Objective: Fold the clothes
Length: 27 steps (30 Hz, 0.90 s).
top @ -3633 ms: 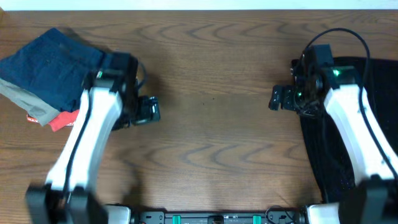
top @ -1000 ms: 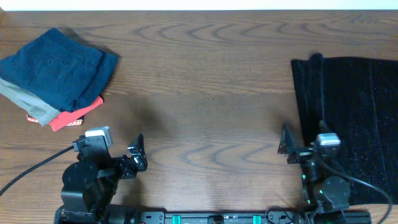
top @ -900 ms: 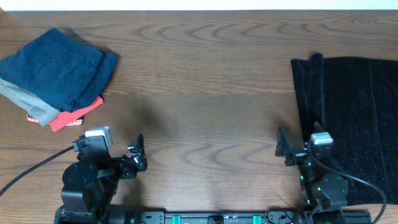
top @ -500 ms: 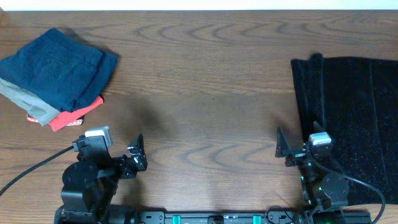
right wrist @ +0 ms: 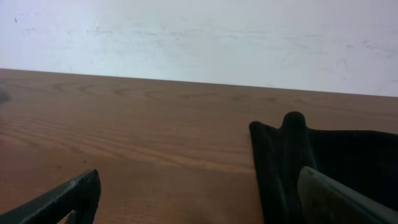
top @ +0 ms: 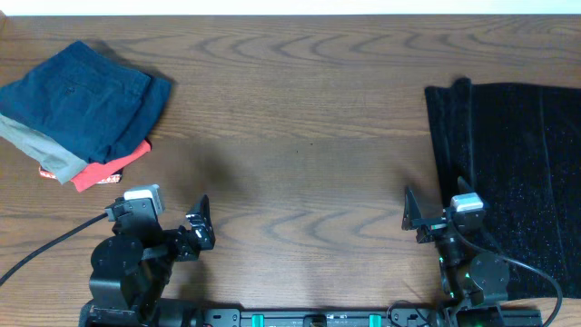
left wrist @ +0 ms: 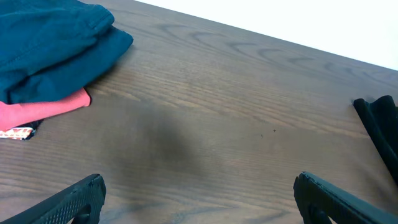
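Observation:
The dark navy trousers [top: 82, 95] lie folded at the far left of the table, on top of a small stack. They also show in the left wrist view [left wrist: 50, 43]. My left gripper [top: 201, 227] is open and empty near the front edge, well clear of the trousers. Its fingers are spread wide over bare wood [left wrist: 199, 196]. My right gripper [top: 416, 218] is open and empty near the front edge, just left of the black cloth. Its fingers are also spread wide [right wrist: 199, 193].
A grey-khaki garment [top: 36, 150] and a red garment [top: 104, 168] lie folded under the trousers. A black sparkly cloth [top: 517, 136] covers the right side of the table. Its left edge shows in the right wrist view [right wrist: 280, 162].
Both arms have pulled back from the far part of the table to the front edge. Over the last second the right gripper shifted slightly left. The left one stayed still.

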### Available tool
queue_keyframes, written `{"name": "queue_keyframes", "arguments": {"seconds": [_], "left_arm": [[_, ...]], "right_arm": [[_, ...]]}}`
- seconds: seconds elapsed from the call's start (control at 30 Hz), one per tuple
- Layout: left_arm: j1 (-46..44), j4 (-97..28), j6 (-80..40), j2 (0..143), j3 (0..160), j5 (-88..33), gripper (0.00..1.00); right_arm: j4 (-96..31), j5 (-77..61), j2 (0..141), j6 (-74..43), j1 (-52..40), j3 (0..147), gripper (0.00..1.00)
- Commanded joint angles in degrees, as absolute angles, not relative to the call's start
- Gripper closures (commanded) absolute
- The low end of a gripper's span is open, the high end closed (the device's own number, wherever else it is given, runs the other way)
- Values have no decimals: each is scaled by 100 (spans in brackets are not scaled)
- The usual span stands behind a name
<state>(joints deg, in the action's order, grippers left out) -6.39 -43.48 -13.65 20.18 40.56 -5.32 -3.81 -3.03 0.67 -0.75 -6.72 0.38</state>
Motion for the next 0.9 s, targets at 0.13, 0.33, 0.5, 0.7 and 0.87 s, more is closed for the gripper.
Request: {"name": "queue_keyframes", "arguments": {"seconds": [0.13,0.33,0.5,0.7,0.87], "left_arm": [[-624,-4344,-1356,2005,4049,-443,2],[-624,-4344,-1358,2001,4049,-445,2],[-624,-4344,-1356,1822,4049,-445,3],[-624,-4344,-1356,1393,3968,-443,2],[-620,-4357,-1330,871,3575,-45,2]], "right_arm": [[-401,-388,32,10,-585,32,1],[-401,-388,32,10,-585,32,1],[-401,-388,32,10,-585,32,1],[-401,-388,32,10,-585,32,1],[-401,-388,32,10,-585,32,1]]}}
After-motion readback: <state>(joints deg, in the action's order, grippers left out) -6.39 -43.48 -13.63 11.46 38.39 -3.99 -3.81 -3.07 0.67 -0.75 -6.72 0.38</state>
